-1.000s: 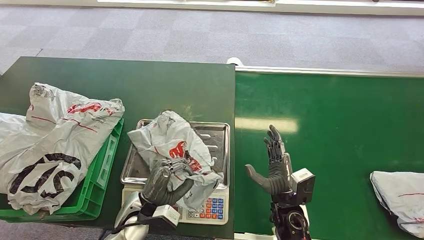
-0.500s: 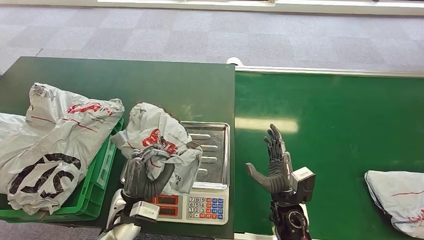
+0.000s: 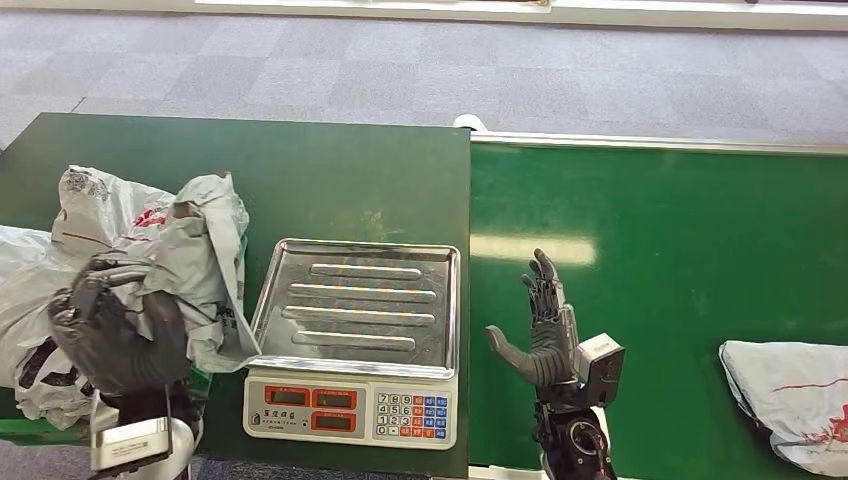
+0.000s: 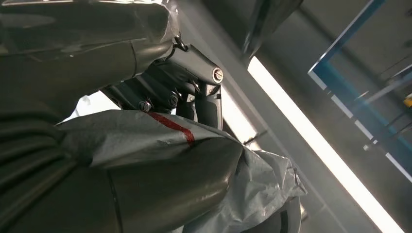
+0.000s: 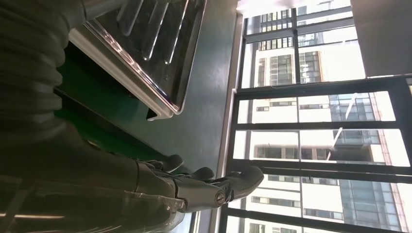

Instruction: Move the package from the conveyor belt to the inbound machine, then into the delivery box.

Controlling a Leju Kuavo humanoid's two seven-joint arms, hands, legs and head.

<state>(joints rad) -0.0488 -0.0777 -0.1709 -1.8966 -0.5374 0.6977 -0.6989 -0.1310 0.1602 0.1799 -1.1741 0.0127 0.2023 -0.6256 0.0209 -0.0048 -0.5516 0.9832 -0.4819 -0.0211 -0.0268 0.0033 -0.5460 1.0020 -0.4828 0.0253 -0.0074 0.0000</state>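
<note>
Right hand [image 5: 194, 187] with fingers spread, holding nothing, steel scale tray [image 5: 145, 53], green belt [image 5: 87, 121], windows [image 5: 311, 121]

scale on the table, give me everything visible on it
The scale sits upright on the dark green table, between the green crate and the conveyor belt. Its ribbed, shiny steel tray is bare. The white front panel carries three red displays and a coloured keypad. Neither robot hand touches it.

Grey carpet-tile floor [image 3: 400, 70], dark green table [image 3: 330, 170], tall grid windows [image 5: 311, 136], daylight
</note>
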